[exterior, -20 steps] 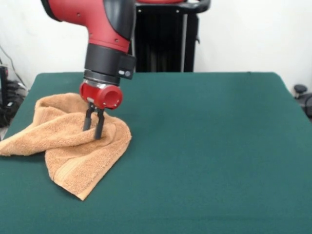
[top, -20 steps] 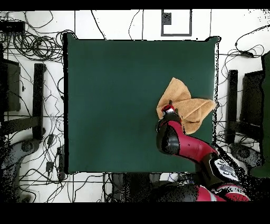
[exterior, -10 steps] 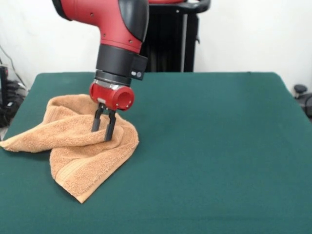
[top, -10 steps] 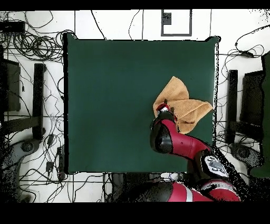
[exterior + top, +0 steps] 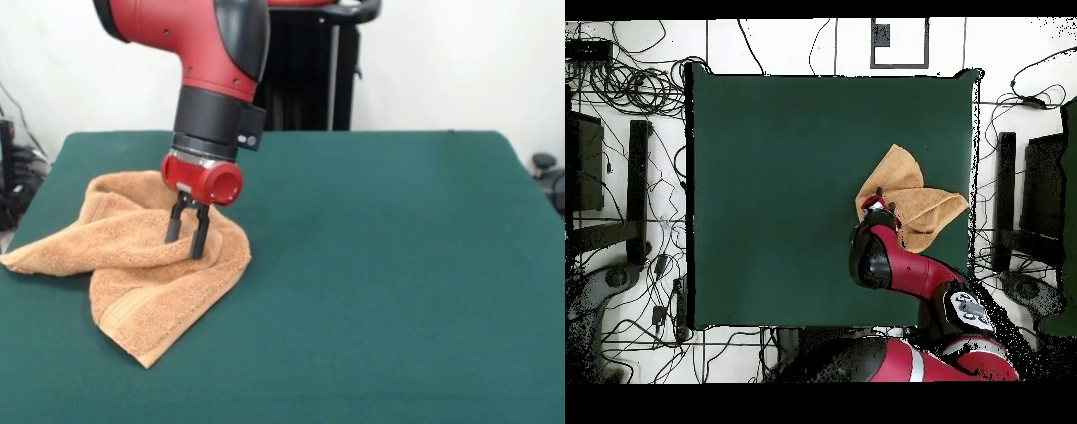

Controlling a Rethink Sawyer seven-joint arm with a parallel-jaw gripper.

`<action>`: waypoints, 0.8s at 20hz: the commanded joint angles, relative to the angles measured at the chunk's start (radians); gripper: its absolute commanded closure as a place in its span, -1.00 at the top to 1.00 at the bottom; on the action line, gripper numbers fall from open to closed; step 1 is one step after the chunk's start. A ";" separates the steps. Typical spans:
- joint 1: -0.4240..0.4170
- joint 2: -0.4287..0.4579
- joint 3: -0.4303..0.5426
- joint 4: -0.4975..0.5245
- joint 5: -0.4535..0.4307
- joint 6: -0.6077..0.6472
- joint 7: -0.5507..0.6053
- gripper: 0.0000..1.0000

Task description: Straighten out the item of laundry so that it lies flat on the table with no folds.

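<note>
Green table [image 5: 397,265] lies open beside crumpled towel [image 5: 141,274] under hand [image 5: 187,249].

Towel [image 5: 146,274]: small terry cloth, light orange-tan, with a woven band stripe showing near the edge of its nearest flap. Condition: crumpled and folded over itself, not flat. A raised ridge runs across its middle; one flap drops to a pointed corner toward the near edge of the table [image 5: 397,265], and another corner trails out to the left edge in the front view. From above, the towel [image 5: 910,195] reads as two overlapping lobes.

Table: large, rectangular, covered in plain dark green cloth. The towel lies close to one side edge, roughly midway along it.
</note>
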 commanded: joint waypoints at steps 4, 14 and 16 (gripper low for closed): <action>0.092 0.107 0.073 -0.068 0.095 -0.026 0.117 1.00; 0.194 0.153 0.072 -0.056 0.260 -0.073 0.163 1.00; 0.204 0.155 0.074 -0.053 0.279 -0.076 0.166 1.00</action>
